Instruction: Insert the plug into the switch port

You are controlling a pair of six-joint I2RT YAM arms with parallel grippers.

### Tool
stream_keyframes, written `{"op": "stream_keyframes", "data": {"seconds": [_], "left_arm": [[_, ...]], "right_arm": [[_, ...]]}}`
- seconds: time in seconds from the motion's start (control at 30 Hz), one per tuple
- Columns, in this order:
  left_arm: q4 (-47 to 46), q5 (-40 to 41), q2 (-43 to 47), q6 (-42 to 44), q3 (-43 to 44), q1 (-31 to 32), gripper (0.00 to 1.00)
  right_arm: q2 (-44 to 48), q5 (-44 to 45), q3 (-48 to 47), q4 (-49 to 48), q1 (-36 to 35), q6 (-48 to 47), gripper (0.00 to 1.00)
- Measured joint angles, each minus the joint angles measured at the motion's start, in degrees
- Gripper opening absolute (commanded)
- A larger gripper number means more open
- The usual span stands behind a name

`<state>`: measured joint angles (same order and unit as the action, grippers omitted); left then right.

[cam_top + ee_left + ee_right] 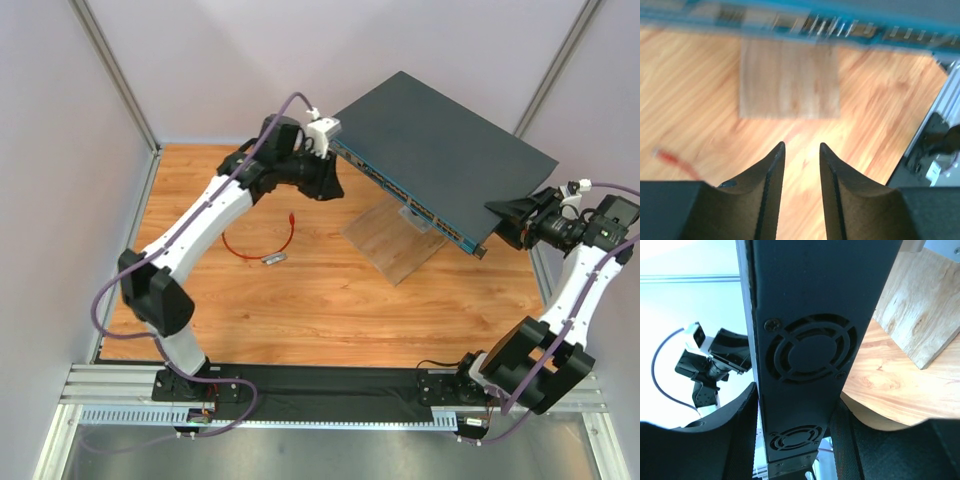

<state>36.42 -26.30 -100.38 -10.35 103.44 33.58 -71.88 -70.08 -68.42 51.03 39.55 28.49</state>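
Observation:
The switch is a wide dark blue-grey box, tilted, held up above a flat wooden board. Its row of ports faces sideways toward my left gripper; the row is blurred at the top of the left wrist view. The red cable lies looped on the table, its red plug pointing toward the switch; the plug is blurred in the left wrist view. My left gripper is open and empty above the table near the switch's left corner. My right gripper is shut on the switch's vented side.
A small grey metallic end lies at the cable's near end. The wooden board lies ahead of the left fingers. White walls and metal posts ring the wooden table. The left arm shows in the right wrist view.

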Motion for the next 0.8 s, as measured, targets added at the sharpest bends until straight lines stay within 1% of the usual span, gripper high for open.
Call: {"op": "stream_keyframes", "data": {"seconds": [0.07,0.1,0.17,0.2,0.27,0.3,0.37,0.4,0.43,0.5,0.63,0.7,0.8], "left_arm": [[1.0,-1.1,4.9,3.5,-5.1,-2.8,0.44],[2.0,-1.2,7.0,4.9,-7.0,-3.8,0.44],[3.8,-1.2,11.9,8.9,-11.5,-5.7,0.44],[4.4,-0.9,13.9,10.6,-13.6,-6.3,0.44],[6.2,-0.5,17.6,14.4,-18.1,-7.0,0.45],[7.2,-0.1,18.7,16.1,-20.2,-7.4,0.49],[8.5,0.9,19.9,18.9,-23.9,-7.9,0.50],[9.5,1.6,20.0,20.4,-25.6,-8.1,0.52],[10.0,2.2,20.0,21.8,-27.4,-8.3,0.54],[11.3,3.5,19.8,24.4,-30.3,-8.7,0.56],[12.5,5.4,19.8,28.2,-34.3,-8.9,0.55],[12.4,6.7,19.6,29.6,-35.7,-8.9,0.48],[12.3,8.1,18.4,31.6,-36.4,-8.9,0.44]], "right_arm": [[-0.7,0.3,-1.0,1.9,-0.1,-1.4,0.39],[-0.9,0.4,-1.5,2.9,-0.1,-2.1,0.50],[-1.1,0.6,-2.0,3.9,-0.1,-2.9,0.59],[-1.1,1.0,-2.4,4.2,-0.2,-3.8,0.67],[-1.0,3.1,-3.3,3.7,-0.5,-7.2,0.75],[-1.0,4.2,-3.8,3.3,-0.5,-8.6,0.81],[-1.0,6.2,-4.5,3.2,-0.7,-11.2,0.87],[-1.0,6.8,-4.7,3.3,-0.7,-12.3,0.95],[-1.0,7.2,-4.8,3.6,-0.6,-13.1,0.99],[-0.9,8.0,-4.9,4.5,-0.1,-15.0,1.00],[-0.1,9.0,-6.1,8.5,1.8,-19.2,1.00],[0.4,10.0,-7.2,11.4,3.1,-22.2,1.00],[1.0,11.7,-9.3,15.7,5.2,-26.2,1.00]]}}
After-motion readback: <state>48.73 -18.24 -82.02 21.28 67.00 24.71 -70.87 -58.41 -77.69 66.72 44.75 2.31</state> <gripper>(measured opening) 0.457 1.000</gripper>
